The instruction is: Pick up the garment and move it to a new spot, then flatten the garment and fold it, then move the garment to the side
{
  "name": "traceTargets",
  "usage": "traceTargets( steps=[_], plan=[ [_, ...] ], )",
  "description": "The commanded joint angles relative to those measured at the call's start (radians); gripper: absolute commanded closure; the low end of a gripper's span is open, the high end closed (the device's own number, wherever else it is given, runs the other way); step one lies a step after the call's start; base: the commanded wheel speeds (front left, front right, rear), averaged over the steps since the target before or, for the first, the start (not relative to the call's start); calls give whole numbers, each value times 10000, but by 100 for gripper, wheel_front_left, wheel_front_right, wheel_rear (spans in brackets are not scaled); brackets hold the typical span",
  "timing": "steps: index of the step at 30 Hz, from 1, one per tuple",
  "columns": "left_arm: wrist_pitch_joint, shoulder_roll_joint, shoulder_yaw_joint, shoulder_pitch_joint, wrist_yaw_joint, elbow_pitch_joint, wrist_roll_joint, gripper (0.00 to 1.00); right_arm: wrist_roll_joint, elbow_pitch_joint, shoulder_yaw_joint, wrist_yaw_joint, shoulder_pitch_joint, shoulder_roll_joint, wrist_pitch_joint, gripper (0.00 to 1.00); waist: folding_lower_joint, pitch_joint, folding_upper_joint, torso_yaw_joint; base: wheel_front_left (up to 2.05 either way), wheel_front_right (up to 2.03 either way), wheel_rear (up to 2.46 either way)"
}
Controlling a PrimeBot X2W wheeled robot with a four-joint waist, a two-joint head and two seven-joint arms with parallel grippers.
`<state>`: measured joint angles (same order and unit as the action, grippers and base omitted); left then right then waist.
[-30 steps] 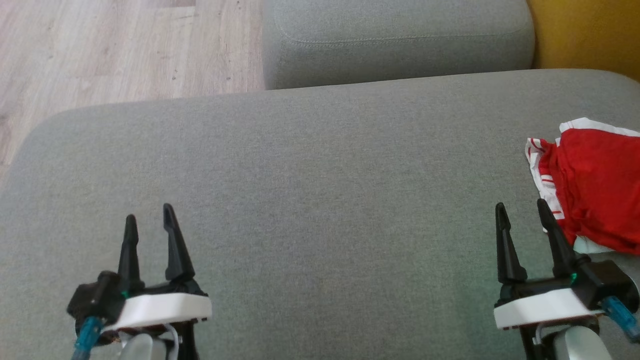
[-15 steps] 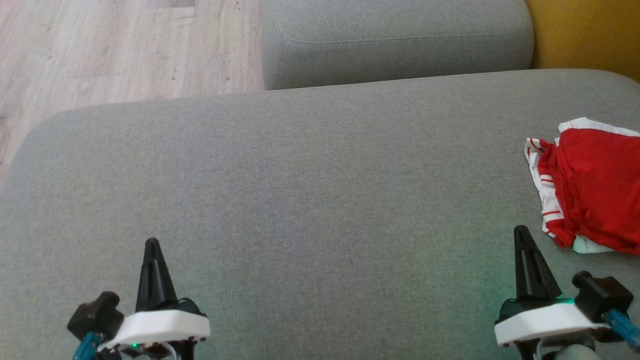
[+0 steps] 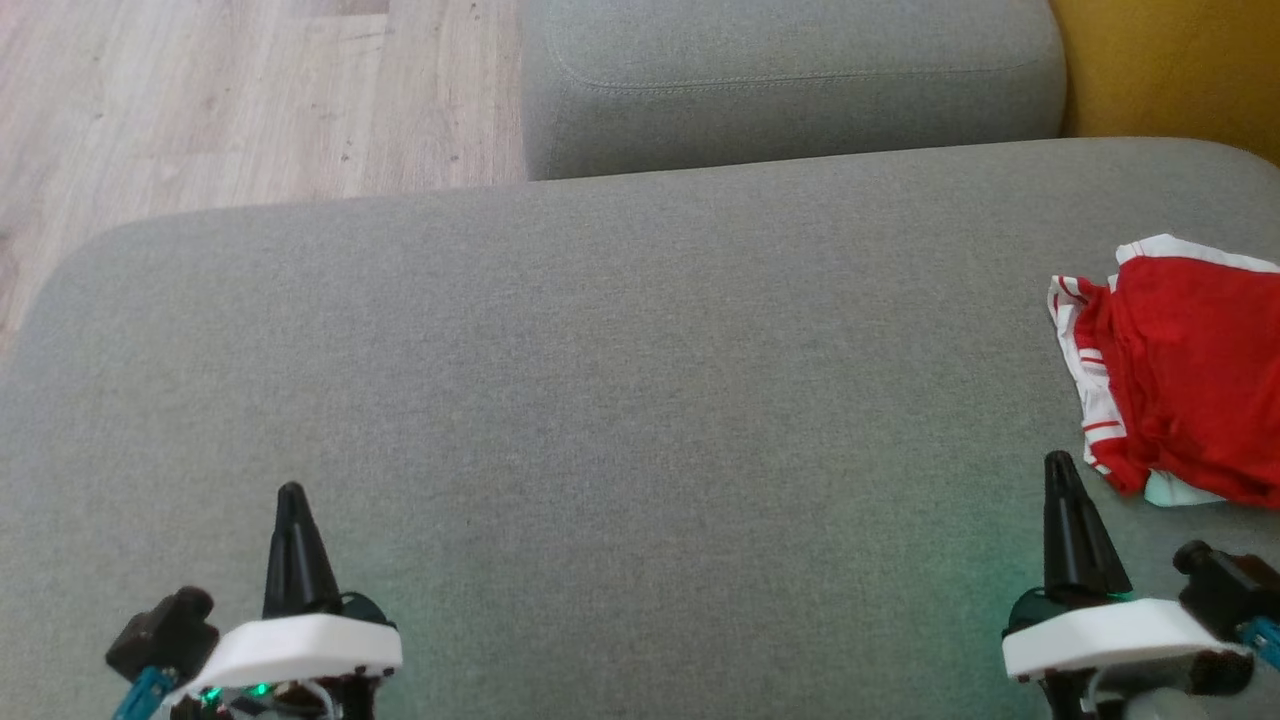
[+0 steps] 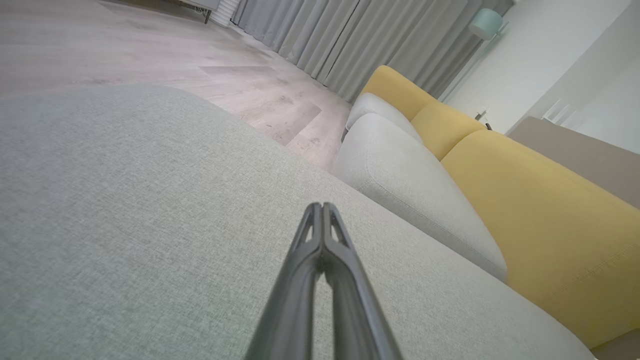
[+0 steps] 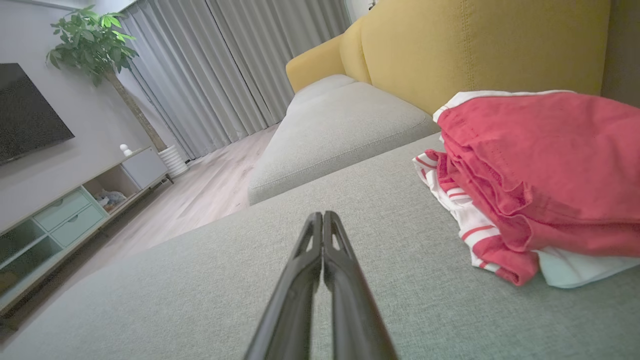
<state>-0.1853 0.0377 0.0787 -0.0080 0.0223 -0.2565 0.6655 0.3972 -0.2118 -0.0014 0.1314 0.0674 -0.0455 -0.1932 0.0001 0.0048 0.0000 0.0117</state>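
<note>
Lying on cushion (image 3: 600, 350) — red garment (image 3: 1185, 380), left claw (image 3: 290, 497) closed, right claw (image 3: 1060, 465) closed

Soft even daylight, shadows v faint imo. Head cam's a bit hazy, low contrast, w/ faint green glow on the sofa seat (image 3: 640, 400) by the left pincer (image 3: 290, 492) and right pincer (image 3: 1058, 462). Wrist cams are wide-angle: curtains (image 5: 225, 65) lean at the edges, fingers (image 5: 300, 290) blur up close.

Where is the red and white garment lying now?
In the head view, the folded red and white fabric garment lies at the right edge of the grey fabric sofa cushion, just beyond the right gripper.
</note>
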Motion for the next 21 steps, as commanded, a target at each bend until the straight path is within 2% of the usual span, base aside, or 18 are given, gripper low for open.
traceTargets(
  steps=[1,21],
  plan=[
    [80,39,-200,-506,-86,291,234,100,341,264,-7,-2,-558,-148,47,100,0,0,0,-2,0,0,0],
    [668,56,-549,-606,-378,255,2096,100,2828,151,-109,-3,-790,-217,558,100,0,-3,0,-25,0,0,0]
  ],
)
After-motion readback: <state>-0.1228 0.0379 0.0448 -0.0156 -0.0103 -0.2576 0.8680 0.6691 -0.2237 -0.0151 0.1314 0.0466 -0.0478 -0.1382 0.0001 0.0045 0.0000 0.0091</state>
